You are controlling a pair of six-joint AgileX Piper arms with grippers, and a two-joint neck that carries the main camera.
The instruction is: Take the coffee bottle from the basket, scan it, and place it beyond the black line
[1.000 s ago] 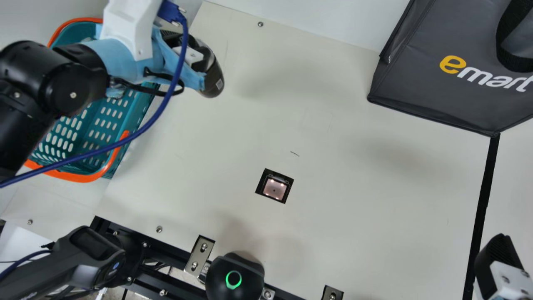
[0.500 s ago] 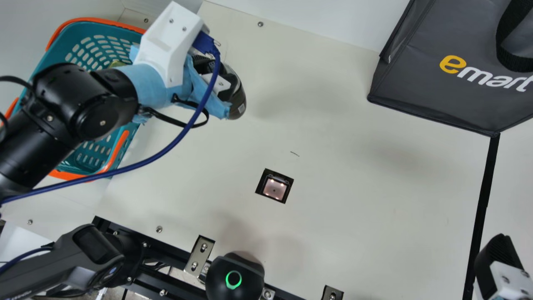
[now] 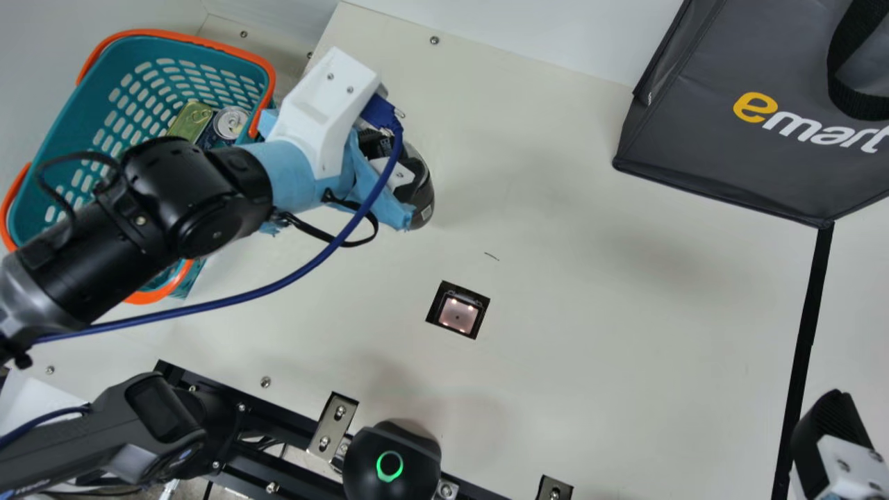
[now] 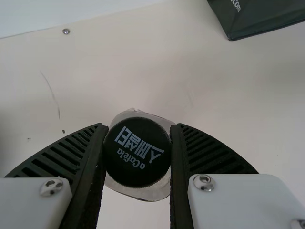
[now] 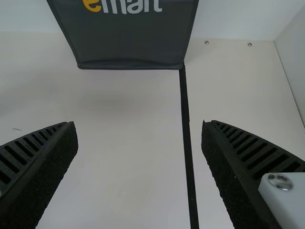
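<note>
In the main view my left gripper (image 3: pixel 392 163) is over the table just right of the basket (image 3: pixel 267 62), holding the dark coffee bottle (image 3: pixel 422 198). The left wrist view shows the left gripper (image 4: pixel 137 152) shut on the coffee bottle (image 4: pixel 138 151) at its black cap, one finger on each side. At the main view's lower right edge stands my right gripper (image 3: pixel 830 444), close to the black line (image 3: pixel 806 333). In the right wrist view the right gripper (image 5: pixel 139 131) is open, nothing between its fingers, with the black line (image 5: pixel 187 138) beyond. The square scanner window (image 3: pixel 458 314) lies below and right of the bottle.
A dark grey bag (image 3: pixel 722 118) stands at the upper right, by the black line's far end. The basket holds a can (image 3: pixel 230 123) and a yellow-green item (image 3: pixel 191 121). A black device with a green ring (image 3: pixel 391 462) sits at the near edge, the lower part of my left arm left of it.
My left arm has moved right and toward the table's near side, carrying the bottle away from the basket and nearer the scanner window. The basket's contents have come into sight. The right gripper has kept still.
</note>
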